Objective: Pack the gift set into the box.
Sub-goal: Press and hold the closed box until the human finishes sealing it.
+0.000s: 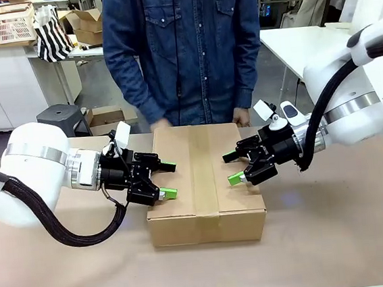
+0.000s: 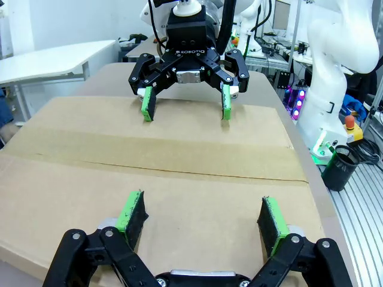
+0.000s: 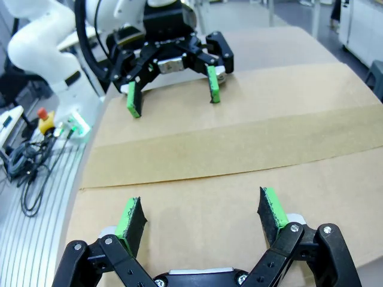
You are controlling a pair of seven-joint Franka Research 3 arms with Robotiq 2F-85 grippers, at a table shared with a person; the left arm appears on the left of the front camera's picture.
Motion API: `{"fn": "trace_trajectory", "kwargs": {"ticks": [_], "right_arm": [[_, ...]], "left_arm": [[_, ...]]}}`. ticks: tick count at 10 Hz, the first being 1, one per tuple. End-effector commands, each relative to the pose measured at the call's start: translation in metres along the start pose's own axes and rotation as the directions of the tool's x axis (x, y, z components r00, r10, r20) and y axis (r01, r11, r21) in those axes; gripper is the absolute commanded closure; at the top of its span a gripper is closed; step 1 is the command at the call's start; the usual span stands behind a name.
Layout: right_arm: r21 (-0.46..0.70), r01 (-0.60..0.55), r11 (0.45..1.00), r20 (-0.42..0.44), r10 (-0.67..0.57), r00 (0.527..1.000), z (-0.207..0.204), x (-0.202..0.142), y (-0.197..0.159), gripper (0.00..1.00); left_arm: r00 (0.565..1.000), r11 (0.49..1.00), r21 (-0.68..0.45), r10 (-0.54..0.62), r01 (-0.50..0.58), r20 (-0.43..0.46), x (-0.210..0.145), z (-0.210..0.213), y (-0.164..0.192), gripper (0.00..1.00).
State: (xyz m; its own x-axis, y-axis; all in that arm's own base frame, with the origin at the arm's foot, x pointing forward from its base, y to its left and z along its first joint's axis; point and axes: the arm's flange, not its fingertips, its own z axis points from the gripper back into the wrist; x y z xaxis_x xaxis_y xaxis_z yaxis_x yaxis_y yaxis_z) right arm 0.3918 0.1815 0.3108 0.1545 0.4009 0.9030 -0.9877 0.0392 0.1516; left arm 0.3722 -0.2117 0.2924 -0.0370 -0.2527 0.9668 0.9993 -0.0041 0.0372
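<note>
Tan tabletop [image 1: 336, 238] carries the box [image 1: 205, 183] at its centre, flaps closed, with a tape strip [image 1: 203, 169] running along the centre seam from near edge to far edge. Bare table surrounds the box on the near, left and right sides; at the far edge of the box a person's hand [image 1: 242, 117] rests against the carton. The left gripper [image 1: 169, 179] reaches in horizontally over the left edge of the box, jaws spread wide, green pads [image 2: 133, 210] above the cardboard with nothing between them. The right gripper [image 1: 233, 168] mirrors it over the right edge of the box, likewise spread and empty, pads [image 3: 273, 207] above the lid.
</note>
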Motion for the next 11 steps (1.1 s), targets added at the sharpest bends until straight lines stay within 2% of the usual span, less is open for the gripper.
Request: {"fn": "trace_trajectory", "kwargs": {"ticks": [1,11], "right_arm": [[-0.002,-0.003,1.000,-0.009,0.003,1.000,-0.0012,-0.0024,0.0002,0.00],[-0.002,-0.003,1.000,-0.009,0.003,1.000,-0.0012,-0.0024,0.0002,0.00]], "left_arm": [[1.000,1.000,0.000,-0.003,0.003,-0.003,-0.0014,0.0002,-0.0013,0.00],[1.000,1.000,0.000,-0.003,0.003,-0.003,-0.0014,0.0002,-0.0013,0.00]]}}
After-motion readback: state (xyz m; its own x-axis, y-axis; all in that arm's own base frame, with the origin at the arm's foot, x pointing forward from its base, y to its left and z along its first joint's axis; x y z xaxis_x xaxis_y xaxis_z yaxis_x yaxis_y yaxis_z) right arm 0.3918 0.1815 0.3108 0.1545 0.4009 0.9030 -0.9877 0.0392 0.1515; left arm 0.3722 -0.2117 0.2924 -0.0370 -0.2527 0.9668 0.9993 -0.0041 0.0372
